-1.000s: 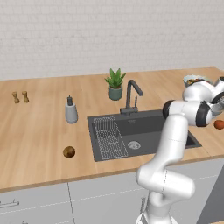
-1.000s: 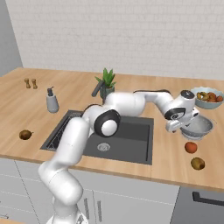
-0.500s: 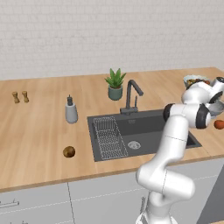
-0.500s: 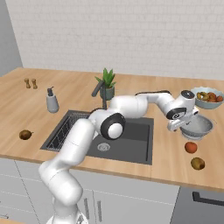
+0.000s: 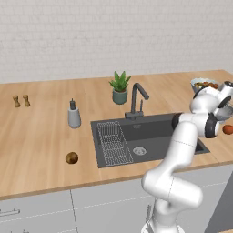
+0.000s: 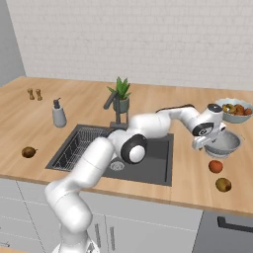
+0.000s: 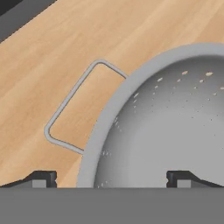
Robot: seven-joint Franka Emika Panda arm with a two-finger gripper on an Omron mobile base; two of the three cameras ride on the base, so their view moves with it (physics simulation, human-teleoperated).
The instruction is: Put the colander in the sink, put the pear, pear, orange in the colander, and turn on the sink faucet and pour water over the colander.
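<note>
Gripper [image 7: 111, 178], jaws wide, straddles the colander [image 7: 170, 127] rim at lower centre frame, placed to pinch it for lifting.

No text, label, brand or number could be read anywhere; the soap dispenser [image 5: 74, 116] looked plain, though small and blurry.

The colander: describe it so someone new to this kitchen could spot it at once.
Start at the sink and go to the wooden counter on its right. The colander sits there under the gripper, in front of the fruit bowl; unlike that bowl, it is empty, perforated metal with a wire handle.
</note>
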